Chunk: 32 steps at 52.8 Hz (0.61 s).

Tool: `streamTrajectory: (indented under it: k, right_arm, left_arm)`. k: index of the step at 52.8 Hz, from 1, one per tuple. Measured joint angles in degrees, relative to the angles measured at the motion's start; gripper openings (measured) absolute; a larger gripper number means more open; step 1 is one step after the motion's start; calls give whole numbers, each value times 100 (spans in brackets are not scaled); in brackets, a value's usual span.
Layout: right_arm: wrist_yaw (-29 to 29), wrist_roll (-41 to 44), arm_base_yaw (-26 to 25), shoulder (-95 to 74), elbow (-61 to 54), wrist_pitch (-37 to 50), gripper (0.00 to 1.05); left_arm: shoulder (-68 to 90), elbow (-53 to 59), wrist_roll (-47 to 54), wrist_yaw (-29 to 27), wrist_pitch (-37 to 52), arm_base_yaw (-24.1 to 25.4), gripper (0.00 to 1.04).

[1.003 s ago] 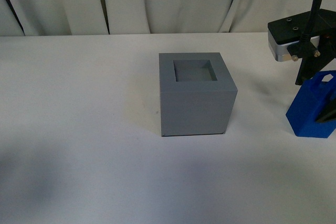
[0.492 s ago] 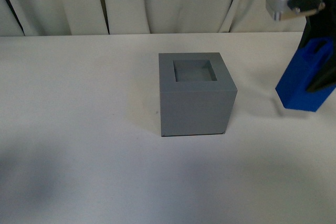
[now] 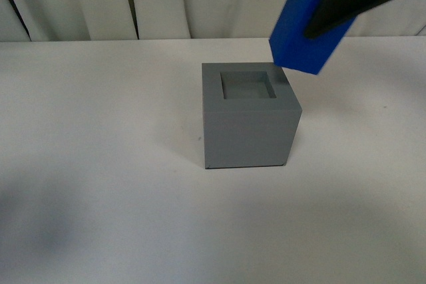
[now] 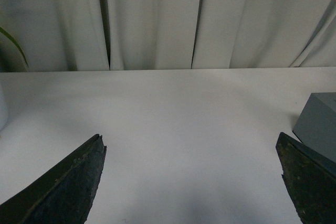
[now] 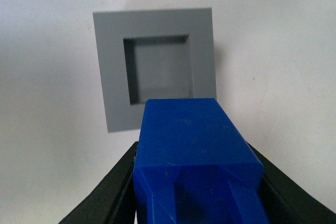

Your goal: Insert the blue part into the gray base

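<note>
The blue part [image 3: 303,31], clamped in my right jaws, now hangs tilted above the gray base [image 3: 247,131]'s far right corner. A second ago it sat low at the counter [image 3: 100,177]'s right. I judge lining up with the socket [image 3: 247,88] comes next. My left jaws gape, empty.

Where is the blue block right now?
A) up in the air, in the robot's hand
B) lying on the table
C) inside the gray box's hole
A: the right hand holds the blue block in the air near the gray box, whose hole is empty.
</note>
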<state>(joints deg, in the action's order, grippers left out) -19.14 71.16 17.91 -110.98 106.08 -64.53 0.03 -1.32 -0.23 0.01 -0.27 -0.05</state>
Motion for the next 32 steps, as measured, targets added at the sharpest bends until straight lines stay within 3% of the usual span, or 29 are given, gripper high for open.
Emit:
streamTrajectory:
  k: [32]
  right_arm:
    - [426,-341,721,-391,385,33,47]
  left_arm:
    - [0,0,2,0,0,0,99]
